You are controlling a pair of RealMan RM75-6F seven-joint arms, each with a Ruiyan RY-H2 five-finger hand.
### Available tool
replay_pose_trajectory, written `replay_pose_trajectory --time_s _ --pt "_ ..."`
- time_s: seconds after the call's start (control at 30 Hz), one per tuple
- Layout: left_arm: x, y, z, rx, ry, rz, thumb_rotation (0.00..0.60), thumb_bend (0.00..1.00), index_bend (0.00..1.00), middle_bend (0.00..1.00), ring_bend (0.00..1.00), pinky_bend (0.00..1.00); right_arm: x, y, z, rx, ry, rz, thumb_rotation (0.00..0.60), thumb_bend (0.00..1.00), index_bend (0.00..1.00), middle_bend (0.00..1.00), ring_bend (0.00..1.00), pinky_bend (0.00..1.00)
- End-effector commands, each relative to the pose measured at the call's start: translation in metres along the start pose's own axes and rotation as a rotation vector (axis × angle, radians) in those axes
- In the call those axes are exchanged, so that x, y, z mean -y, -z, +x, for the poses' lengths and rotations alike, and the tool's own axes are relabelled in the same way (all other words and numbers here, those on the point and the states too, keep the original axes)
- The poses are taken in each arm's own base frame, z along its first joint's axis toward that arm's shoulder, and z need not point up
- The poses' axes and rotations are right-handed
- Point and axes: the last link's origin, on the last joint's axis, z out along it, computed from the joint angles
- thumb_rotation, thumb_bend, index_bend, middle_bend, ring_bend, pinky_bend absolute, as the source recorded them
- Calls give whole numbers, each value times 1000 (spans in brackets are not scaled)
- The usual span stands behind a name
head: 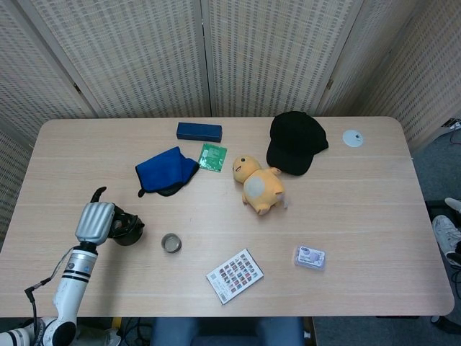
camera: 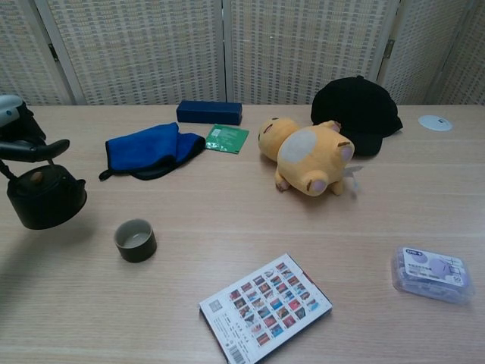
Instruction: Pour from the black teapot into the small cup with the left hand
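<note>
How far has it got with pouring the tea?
Done: the left hand holds the black teapot by its handle, and in the chest view the pot looks lifted off the table. In hand: the pot hangs roughly upright, to the left of the small cup, not over it. Left: carry it above the cup and tilt it to pour. No liquid is visible in the cup.

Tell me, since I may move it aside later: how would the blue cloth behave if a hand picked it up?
The blue cloth lies folded and rumpled, so it would probably hang limp and unfold when lifted. It looks soft and thin, so likely light. Pushed across the table, it would probably bunch up rather than slide whole.
</note>
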Motion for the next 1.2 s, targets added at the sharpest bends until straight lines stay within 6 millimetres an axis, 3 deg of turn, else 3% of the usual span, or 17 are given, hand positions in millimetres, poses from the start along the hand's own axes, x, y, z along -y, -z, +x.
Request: replay_pose_trajectory --time_s 0.03,0.47,0.87,1.2 --pt "1 0 0 -7 -1 -1 284 381 1000 1000 917 115 0 0 0 0 0 0 600 306 228 268 173 45" --pt "1 2 1 -22 -2 -28 346 402 1000 1000 914 175 8 -8 7 -14 16 23 600 306 228 268 172 45" --pt "-1 4 2 -24 -8 -51 361 402 1000 1000 918 354 9 -15 16 -43 28 -21 600 306 228 268 170 45" --pt "-5 11 3 -19 -33 -103 364 402 1000 1000 918 359 7 -15 14 -29 28 -30 600 306 228 268 169 45"
